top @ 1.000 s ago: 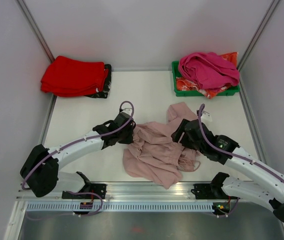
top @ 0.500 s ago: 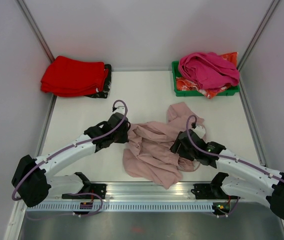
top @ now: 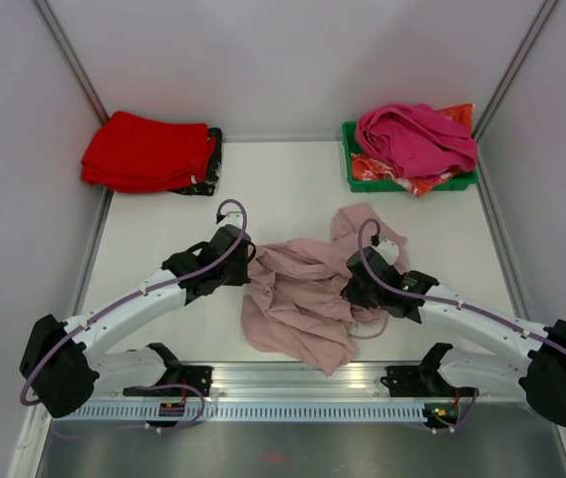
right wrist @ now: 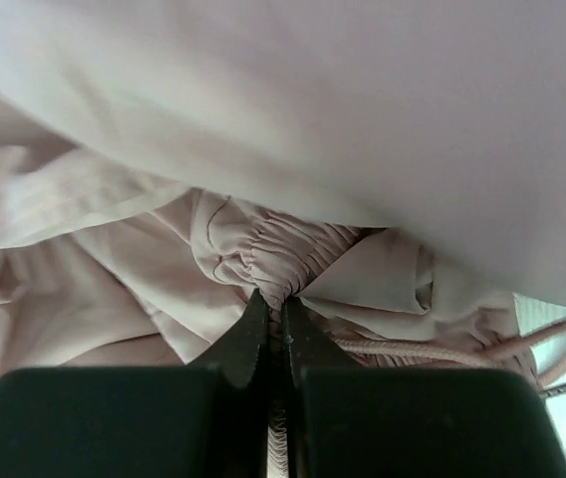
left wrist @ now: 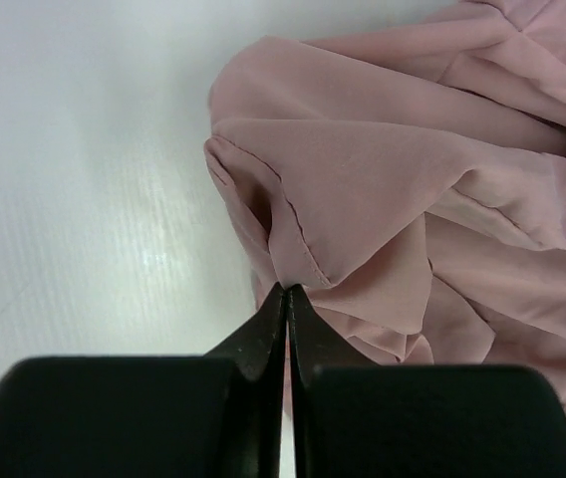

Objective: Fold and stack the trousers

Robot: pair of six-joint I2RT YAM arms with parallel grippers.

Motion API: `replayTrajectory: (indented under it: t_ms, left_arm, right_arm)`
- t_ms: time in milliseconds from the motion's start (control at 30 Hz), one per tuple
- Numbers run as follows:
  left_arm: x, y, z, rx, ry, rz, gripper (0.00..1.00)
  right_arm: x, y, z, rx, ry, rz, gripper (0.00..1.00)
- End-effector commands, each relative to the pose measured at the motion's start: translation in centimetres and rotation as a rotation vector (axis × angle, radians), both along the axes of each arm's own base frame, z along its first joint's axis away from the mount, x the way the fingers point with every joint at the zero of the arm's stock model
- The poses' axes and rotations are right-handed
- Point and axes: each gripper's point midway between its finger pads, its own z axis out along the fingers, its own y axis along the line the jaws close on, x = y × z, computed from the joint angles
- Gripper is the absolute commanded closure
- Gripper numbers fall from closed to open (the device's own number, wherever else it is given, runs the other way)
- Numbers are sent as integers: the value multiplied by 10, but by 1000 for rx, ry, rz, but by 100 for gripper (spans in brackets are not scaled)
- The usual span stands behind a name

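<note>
Presumably to spread them, left hand (left wrist: 285,304) clamps the crumpled pale-pink thin-fabric trousers (top: 298,299) at nine o'clock, right hand (right wrist: 275,317) at three.

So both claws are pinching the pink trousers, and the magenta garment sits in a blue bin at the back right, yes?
Not blue: the top view shows a green bin. The left gripper and right gripper do pinch the trousers, and the magenta garment does sit in it, back right.

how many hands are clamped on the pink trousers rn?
2. The left hand pinches a fabric fold at the left edge of the trousers; the right hand pinches the gathered waistband beside the drawstring. Both grips show plainly in the wrist views.
</note>
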Motion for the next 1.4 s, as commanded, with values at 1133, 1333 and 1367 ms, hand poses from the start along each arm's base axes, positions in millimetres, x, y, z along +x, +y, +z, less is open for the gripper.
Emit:
replayTrajectory:
  t_ms: [1133, 1333, 1367]
  left_arm:
    - [-12, -101, 110, -244, -219, -665, 21]
    - [-13, -170, 77, -193, -239, -829, 21]
    - [-12, -177, 73, -176, -250, -851, 21]
  right_arm:
    - [-19, -41, 25, -109, 17, 11, 42]
    - [6, -94, 116, -265, -100, -107, 9]
    - [7, -98, 122, -265, -106, -124, 8]
